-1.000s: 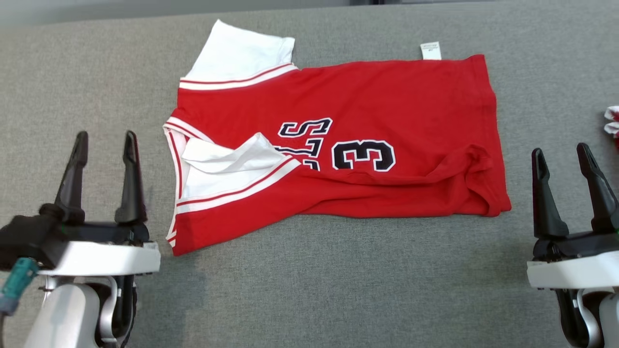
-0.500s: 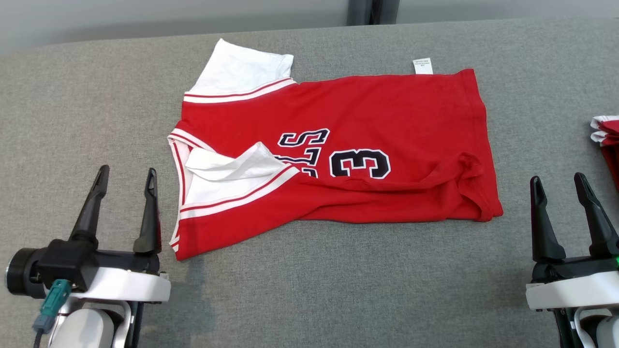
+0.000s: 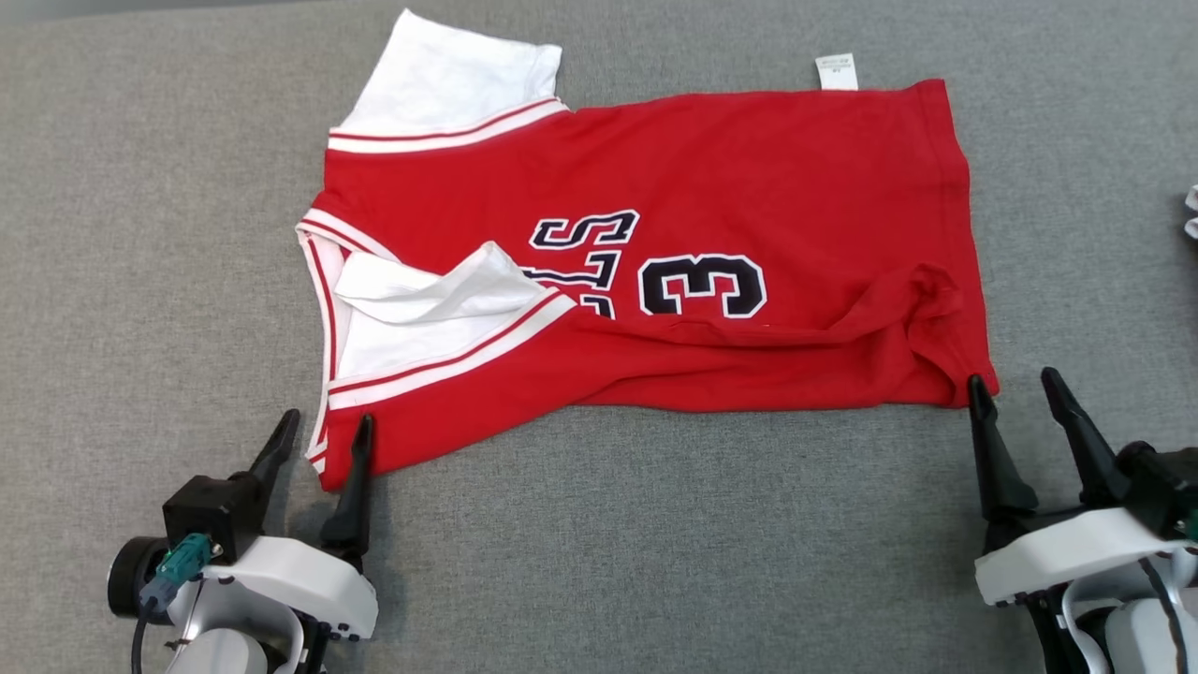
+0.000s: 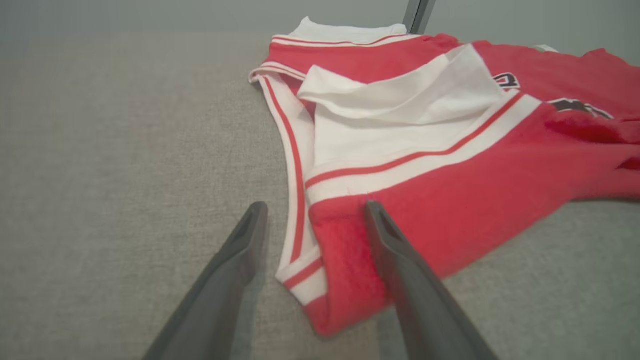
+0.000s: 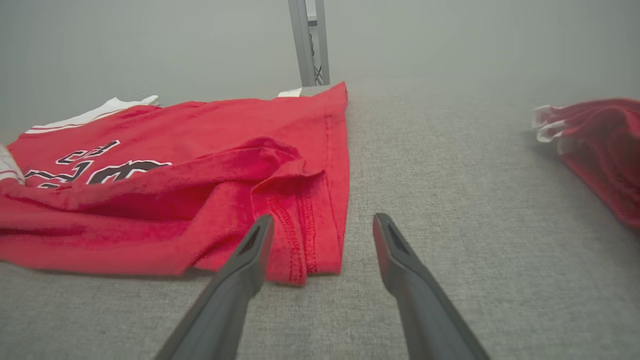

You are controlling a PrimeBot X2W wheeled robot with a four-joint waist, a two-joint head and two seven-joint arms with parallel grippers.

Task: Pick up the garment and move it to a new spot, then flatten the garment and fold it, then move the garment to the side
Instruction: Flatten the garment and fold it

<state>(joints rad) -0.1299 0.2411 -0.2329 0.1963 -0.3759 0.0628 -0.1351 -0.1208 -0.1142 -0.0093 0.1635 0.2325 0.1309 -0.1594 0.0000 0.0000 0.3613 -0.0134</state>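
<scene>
The garment point(image 3: 711, 187) is a red jersey with white sleeves and a black number, lying sideways and part-folded on the grey table; it also shows in the left wrist view point(image 4: 450, 200) and the right wrist view point(image 5: 200, 200). My left gripper point(image 3: 323, 429) is open at the jersey's near left corner, its fingers straddling the striped hem point(image 4: 305, 270). My right gripper point(image 3: 1015, 382) is open at the near right corner point(image 5: 305, 250), the left finger at the hem edge. Nothing is held.
Another red and white cloth pile point(image 5: 595, 145) lies on the table to the right, its edge at the head view's right border point(image 3: 1191, 211). A metal post point(image 5: 307, 40) stands behind the grey table point(image 3: 655, 562).
Both grippers have moved in toward the jersey's near corners, the left to the right and the right to the left. The head camera has also shifted; the jersey itself lies as before.
</scene>
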